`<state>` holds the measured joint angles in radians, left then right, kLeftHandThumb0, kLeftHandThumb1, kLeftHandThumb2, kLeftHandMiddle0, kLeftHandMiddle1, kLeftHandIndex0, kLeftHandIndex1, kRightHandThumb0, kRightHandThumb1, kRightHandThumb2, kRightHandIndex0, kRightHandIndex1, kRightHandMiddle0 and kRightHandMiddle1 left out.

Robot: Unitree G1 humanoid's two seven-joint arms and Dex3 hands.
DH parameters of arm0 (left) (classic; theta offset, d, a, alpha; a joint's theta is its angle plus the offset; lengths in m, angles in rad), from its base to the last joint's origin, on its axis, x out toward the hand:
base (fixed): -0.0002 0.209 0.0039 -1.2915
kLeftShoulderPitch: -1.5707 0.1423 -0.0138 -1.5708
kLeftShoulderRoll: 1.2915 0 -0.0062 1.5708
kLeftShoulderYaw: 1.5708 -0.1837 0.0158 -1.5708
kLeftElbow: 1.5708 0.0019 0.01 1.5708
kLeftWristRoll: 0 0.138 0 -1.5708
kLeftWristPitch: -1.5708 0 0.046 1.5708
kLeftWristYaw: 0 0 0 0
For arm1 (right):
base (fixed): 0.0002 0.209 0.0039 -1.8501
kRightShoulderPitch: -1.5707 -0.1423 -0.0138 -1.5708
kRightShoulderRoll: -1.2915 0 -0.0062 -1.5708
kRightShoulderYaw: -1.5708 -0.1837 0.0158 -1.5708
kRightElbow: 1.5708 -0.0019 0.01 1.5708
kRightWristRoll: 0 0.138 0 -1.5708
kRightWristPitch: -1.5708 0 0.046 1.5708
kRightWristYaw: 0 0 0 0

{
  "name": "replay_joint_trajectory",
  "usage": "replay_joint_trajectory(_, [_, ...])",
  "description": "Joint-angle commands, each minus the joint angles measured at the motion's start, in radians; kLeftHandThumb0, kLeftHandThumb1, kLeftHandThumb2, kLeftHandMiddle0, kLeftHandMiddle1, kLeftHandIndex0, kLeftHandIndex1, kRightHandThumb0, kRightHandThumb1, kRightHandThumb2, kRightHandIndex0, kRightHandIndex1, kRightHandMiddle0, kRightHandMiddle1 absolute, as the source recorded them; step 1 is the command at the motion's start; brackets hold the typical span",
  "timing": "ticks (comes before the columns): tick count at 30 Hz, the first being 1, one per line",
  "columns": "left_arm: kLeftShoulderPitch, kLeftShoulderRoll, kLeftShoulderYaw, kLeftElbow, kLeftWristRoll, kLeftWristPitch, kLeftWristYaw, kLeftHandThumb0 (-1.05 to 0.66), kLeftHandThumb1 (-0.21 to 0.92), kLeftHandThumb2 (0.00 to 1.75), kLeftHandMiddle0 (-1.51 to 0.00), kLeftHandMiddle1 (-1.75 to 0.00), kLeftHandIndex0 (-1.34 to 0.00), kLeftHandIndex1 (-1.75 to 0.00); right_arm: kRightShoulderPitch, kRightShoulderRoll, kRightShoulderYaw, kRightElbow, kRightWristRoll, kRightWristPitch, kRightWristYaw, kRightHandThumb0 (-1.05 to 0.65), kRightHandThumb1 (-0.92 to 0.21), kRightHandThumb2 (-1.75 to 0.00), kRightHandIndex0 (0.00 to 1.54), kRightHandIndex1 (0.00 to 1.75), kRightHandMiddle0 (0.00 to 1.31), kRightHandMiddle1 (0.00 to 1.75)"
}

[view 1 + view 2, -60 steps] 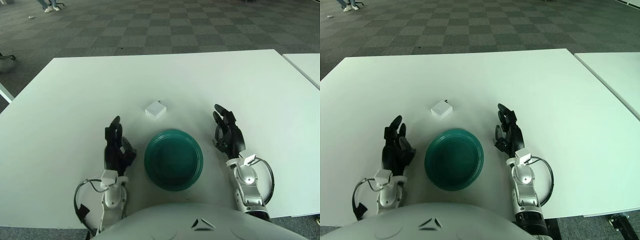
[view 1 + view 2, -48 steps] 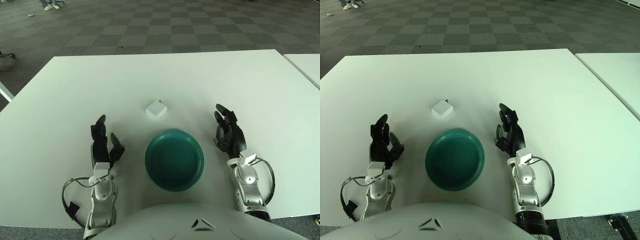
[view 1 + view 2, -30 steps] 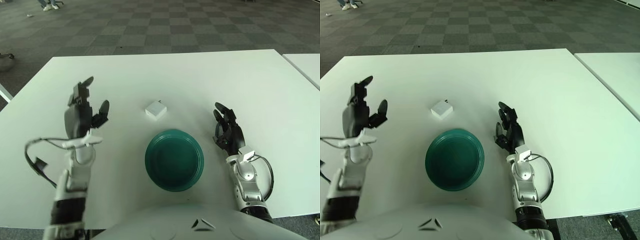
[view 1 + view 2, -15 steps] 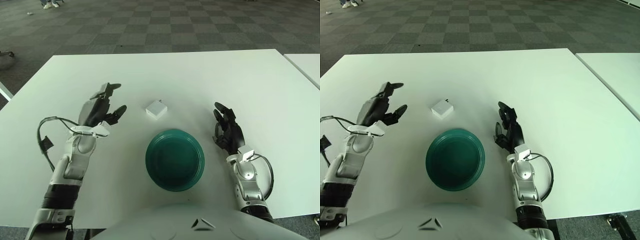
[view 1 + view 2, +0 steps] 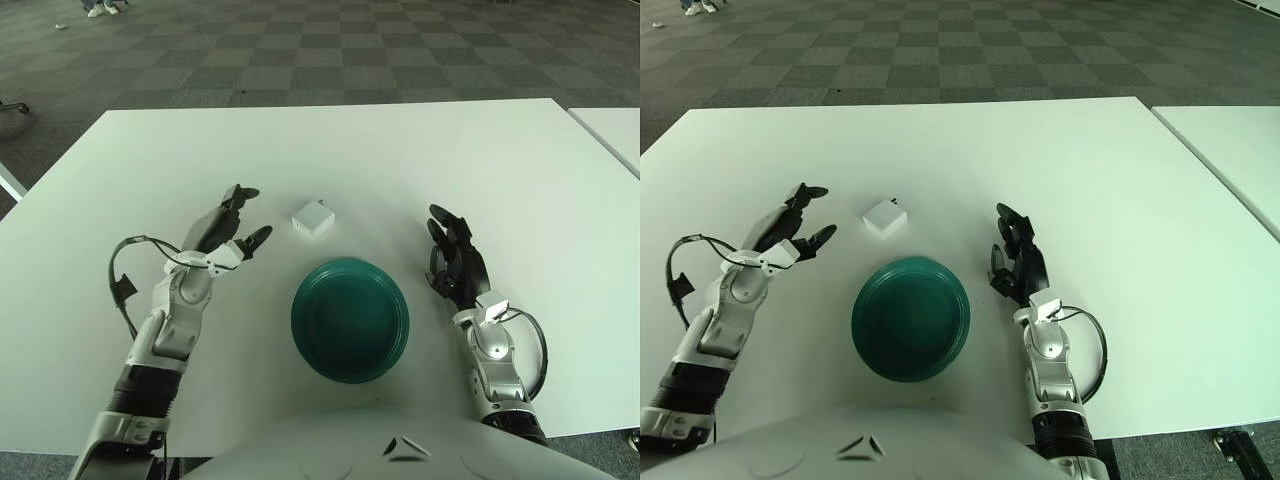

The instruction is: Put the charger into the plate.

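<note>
That little white charger [image 5: 312, 219] sitting just behind the green plate [image 5: 349, 318] looks light, rigid and kinda slick, so I'd have the left hand [image 5: 226, 227], fingers spread and empty beside it, pinch its flat sides.

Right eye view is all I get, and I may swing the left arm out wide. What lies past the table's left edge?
Observer: The left eye view shows floor beyond the table's left edge, and the corner of another white table.
Operator: Anything on that floor?
Observer: A dark thing farther back, cut off by the view's edge; perhaps a chair foot.
Operator: And the arm?
Observer: The left robot hand is open left of the charger. Its whole forearm shows inside that edge. The right robot hand shows right of the plate.
</note>
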<state>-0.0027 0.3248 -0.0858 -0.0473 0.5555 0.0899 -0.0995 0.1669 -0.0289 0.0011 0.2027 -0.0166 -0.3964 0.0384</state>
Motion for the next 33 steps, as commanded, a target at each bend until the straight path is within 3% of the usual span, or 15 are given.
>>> replay_joint_trajectory(1, [-0.036,-0.011,-0.019,-0.019,-0.01,0.039,-0.02,-1.0,0.92,0.53,-0.32,-0.08,0.0,-0.86,0.064,0.005,0.001,0.143,-0.012,0.053,-0.01,-0.77,-0.92,-0.85,0.24,0.01,0.0,0.63])
replay_joint_trajectory(11, [-0.077,-0.064,-0.066,-0.026,-0.006,0.117,-0.03,-1.03,0.92,0.52,-0.31,-0.08,0.0,-0.85,0.07,0.012,0.014,0.133,-0.014,0.057,-0.008,-0.79,-0.92,-0.84,0.23,0.01,0.0,0.61])
replay_joint_trajectory(33, [-0.144,-0.082,-0.105,-0.053,0.001,0.188,-0.029,-1.05,0.92,0.74,-0.35,-0.09,0.0,-0.95,0.072,0.013,0.032,0.142,-0.027,0.059,-0.014,-0.8,-0.92,-0.87,0.21,0.0,0.0,0.59])
